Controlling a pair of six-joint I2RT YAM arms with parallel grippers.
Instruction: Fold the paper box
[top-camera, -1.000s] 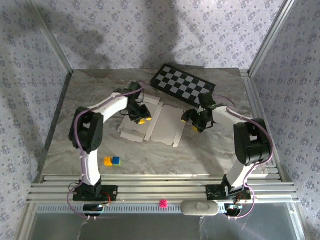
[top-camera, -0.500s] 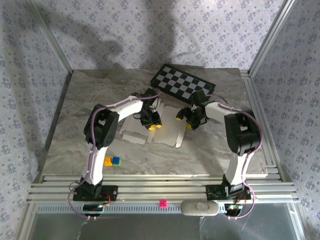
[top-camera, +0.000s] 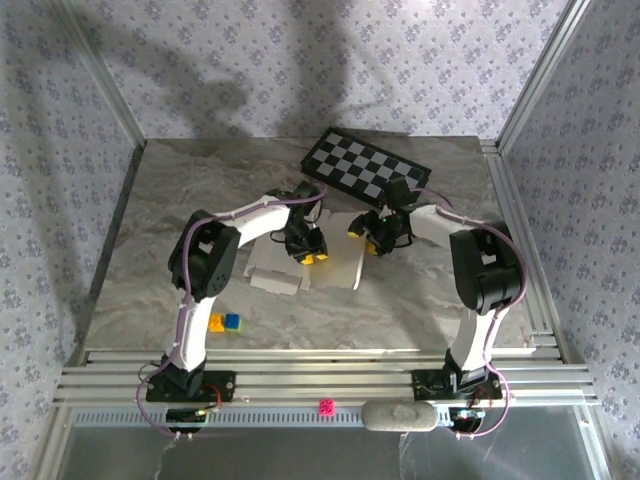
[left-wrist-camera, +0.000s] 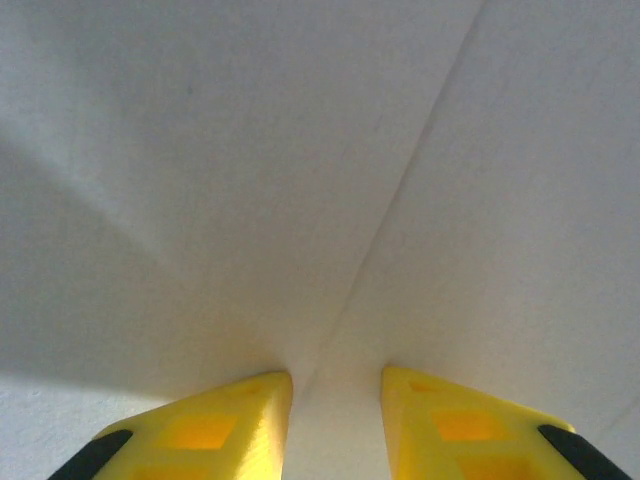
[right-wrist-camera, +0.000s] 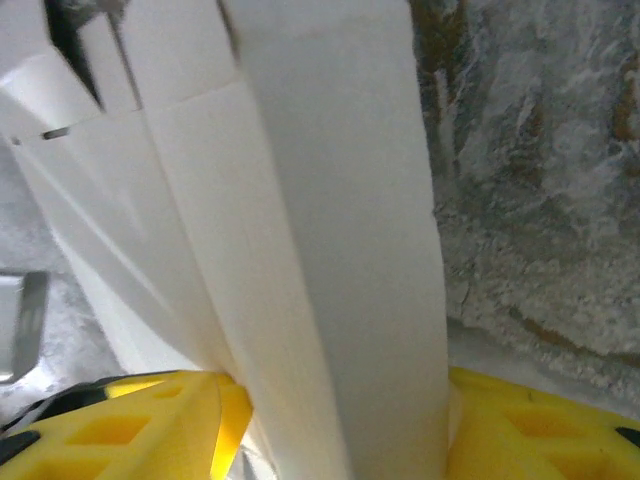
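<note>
The paper box (top-camera: 335, 268) is a white creased cardboard sheet lying mid-table, its right side raised. My left gripper (top-camera: 312, 255) is over the sheet's middle. In the left wrist view its yellow fingertips (left-wrist-camera: 255, 400) stand a little apart and press against the white cardboard (left-wrist-camera: 300, 180), with a crease running between them. My right gripper (top-camera: 362, 238) is at the sheet's far right edge. In the right wrist view a folded upright flap (right-wrist-camera: 340, 220) fills the gap between its yellow fingers (right-wrist-camera: 500, 420), which touch it on both sides.
A black-and-white checkered board (top-camera: 365, 170) lies just behind the box. A yellow block (top-camera: 215, 322) and a blue block (top-camera: 232, 321) sit near the left arm's base. A pink die (top-camera: 326, 406) rests on the front rail.
Both grippers have moved inward over the sheet. The right jaws have narrowed onto the right flap, and the sheet looks narrower with that side lifted.
</note>
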